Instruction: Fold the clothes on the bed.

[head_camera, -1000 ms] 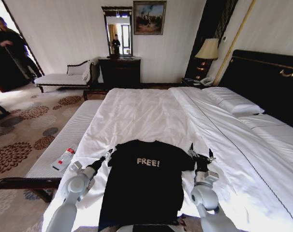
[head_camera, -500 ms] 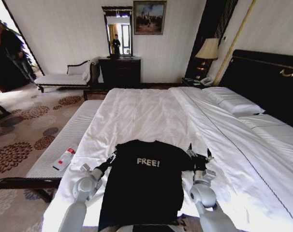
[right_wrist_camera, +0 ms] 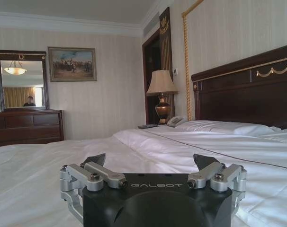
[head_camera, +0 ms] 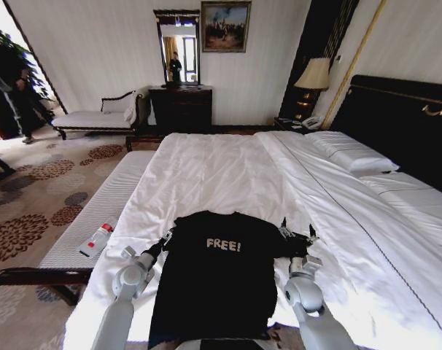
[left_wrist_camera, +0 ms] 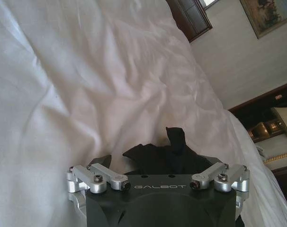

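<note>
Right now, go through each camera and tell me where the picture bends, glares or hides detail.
Head view: wide-angle bend curves the headboard and walls; the T-shirt reads as flat black apart from its white lettering, between the left gripper and right gripper. Left wrist view: tilted, the white bedding nearly washed out. Right wrist view: level, the unlit lamp looks dull, the mirror reflects a ceiling light.

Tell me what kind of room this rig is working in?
Likely a hotel bedroom: a very large bed with white sheets and tall dark headboard, a bedside lamp beside a phone, and a dresser with mirror under a framed painting.
</note>
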